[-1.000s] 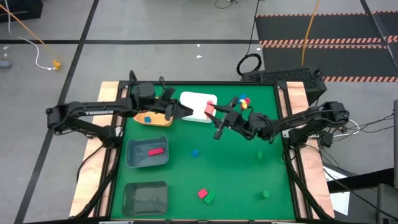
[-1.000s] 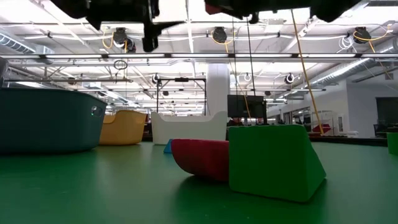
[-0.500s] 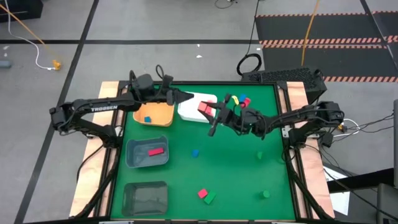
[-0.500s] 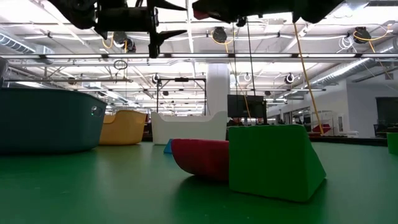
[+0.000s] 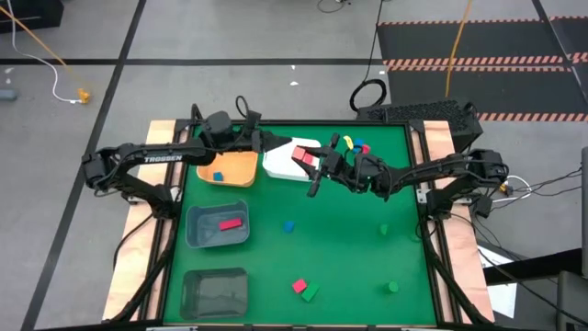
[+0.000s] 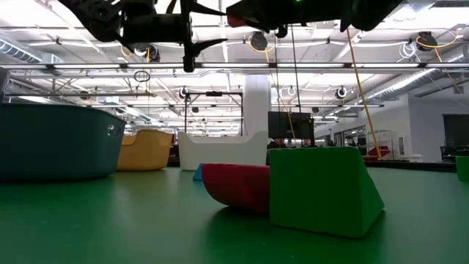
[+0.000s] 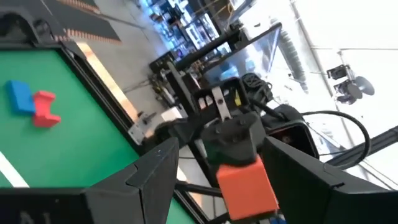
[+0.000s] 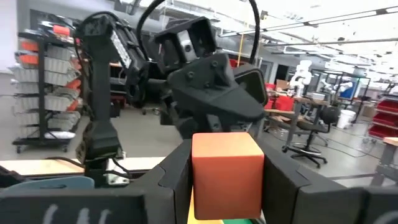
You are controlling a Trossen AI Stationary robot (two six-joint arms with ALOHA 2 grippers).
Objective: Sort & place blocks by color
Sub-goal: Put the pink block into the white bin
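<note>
My right gripper (image 5: 307, 162) is shut on a red cube (image 8: 225, 174), which is up in the air over the white bin (image 5: 287, 169). My left gripper (image 5: 278, 145) faces it, open, just off the bin's far left corner. In the left wrist view the cube (image 7: 247, 185) shows between my left fingers (image 7: 155, 177), but the high view shows a gap to it. A blue block (image 5: 219, 175) lies in the orange bin (image 5: 241, 164) and a red one (image 5: 230, 223) in the grey bin (image 5: 197, 230). Loose blocks: blue (image 5: 288, 225), green (image 5: 384, 229), red (image 5: 298, 286) beside green (image 5: 310, 292). My right gripper pinches the red cube by two opposite side faces (image 8: 198, 180) between its two fingers. The fingers come about level from the table's right side and point toward the left arm. The cube is lifted clear, above the white bin, with one face turned to my left gripper.
A cluster of yellow, blue and red blocks (image 5: 356, 147) lies near the far edge behind my right arm. A dark bin (image 5: 216, 291) stands at the near left. Another green block (image 5: 392, 288) lies at the near right. The table's middle has free green surface.
My left gripper has swung from over the orange bin toward the far edge and the white bin's far left corner, rolling somewhat. My right gripper has carried the red cube a little toward the table's left, closer to my left gripper. Neither has opened or shut.
</note>
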